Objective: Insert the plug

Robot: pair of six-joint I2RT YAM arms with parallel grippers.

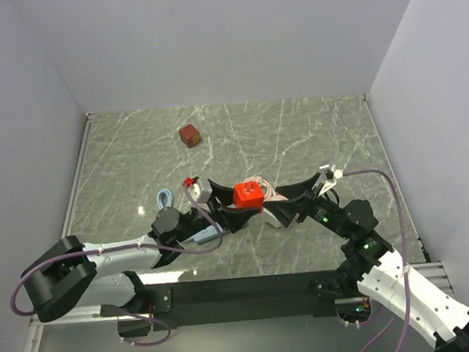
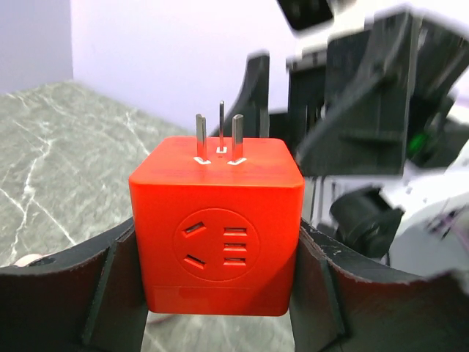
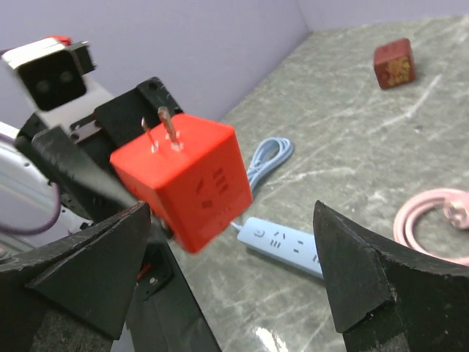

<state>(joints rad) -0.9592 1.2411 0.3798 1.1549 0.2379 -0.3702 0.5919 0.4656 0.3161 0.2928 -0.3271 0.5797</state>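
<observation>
Two end effectors meet mid-frame: the left end effector (image 2: 216,293) clamps the plug (image 2: 216,227), prongs upward; the right end effector (image 3: 231,220) gapes apart around it. Prongs should be turned down and squared over the power strip (image 3: 282,246) on the desk (image 3: 352,147) beyond.

The plug (image 1: 249,194) is a bright red cube, three metal prongs pointing up. It is raised off the worktop (image 1: 296,131), above its middle.

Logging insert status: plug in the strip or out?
Out: left end effector grips the plug, prongs bare and pointing up; strip lies apart on the table.
</observation>
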